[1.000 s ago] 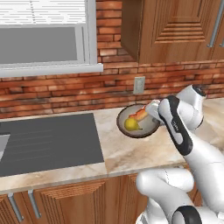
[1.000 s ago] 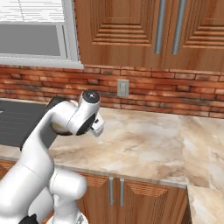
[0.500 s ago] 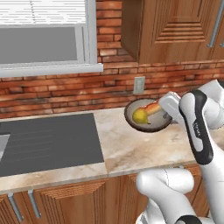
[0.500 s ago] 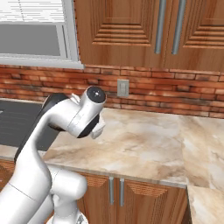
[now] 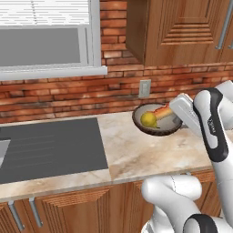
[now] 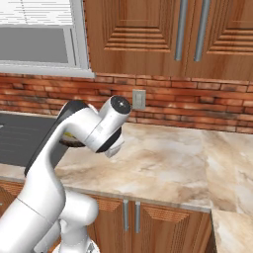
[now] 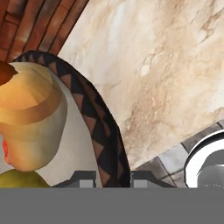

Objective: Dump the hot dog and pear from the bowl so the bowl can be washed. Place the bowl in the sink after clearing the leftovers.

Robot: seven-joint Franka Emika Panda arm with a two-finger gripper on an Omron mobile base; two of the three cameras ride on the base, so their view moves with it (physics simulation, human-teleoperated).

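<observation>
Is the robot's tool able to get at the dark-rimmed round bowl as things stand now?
Probably yes: the tool already straddles the rim of the dark-rimmed round bowl, a fingertip on each side, and nothing stands in the way.

Dark brown bowl [image 5: 157, 129] with a triangle-patterned rim holds a yellow pear [image 5: 148, 119] and an orange-red hot dog [image 5: 163, 111] in a tan bun.

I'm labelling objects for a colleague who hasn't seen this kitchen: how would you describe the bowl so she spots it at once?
Start at the brick back wall with its pale wall outlet; above the marble counter just below it, right of the dark ribbed sink surround, is the shallow round dark-rimmed bowl, held at its rim by the robot's gripper. It alone holds food: a yellow pear and a hot dog.
</observation>
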